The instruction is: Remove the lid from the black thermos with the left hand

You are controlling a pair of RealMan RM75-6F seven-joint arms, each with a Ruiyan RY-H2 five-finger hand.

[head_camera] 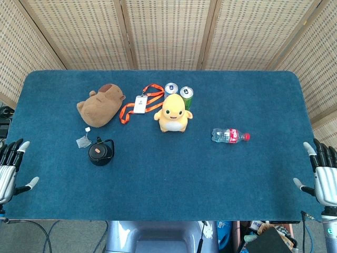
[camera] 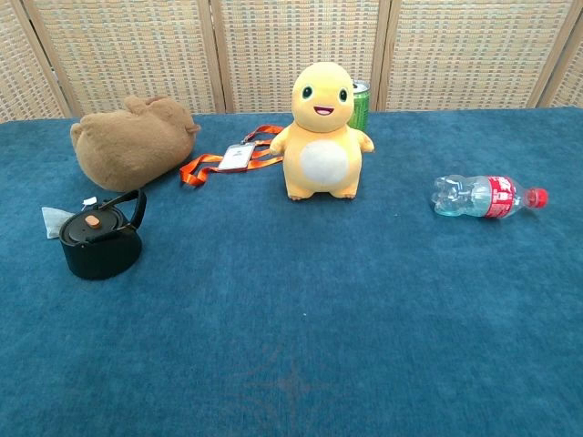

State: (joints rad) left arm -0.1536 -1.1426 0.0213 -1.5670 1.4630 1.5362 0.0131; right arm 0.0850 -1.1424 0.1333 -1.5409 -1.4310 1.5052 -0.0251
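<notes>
Currently, scene: a blue-covered surface before woven screens, seen from the head and chest cameras.
Black thermos: the black thermos stands upright on the left part of the surface, in front of the brown plush, a loop handle arching over it.
Lid: the lid sits on top of the thermos, with a small orange knob at its middle.
Tag: a pale tag lies just left of the thermos.
Left hand: the left hand hovers at the left edge of the surface, fingers spread, holding nothing, well apart from the thermos; only the head camera shows it.
Right hand: the right hand hangs at the right edge, fingers apart, empty.
Brown plush: a brown capybara plush lies at the back left.
Lanyard: an orange lanyard with a badge lies between the two plush toys.
Yellow plush: a yellow dragon plush stands mid-surface, two cans just behind it.
Bottle: a clear bottle with a red cap lies on its side, right of centre.
</notes>
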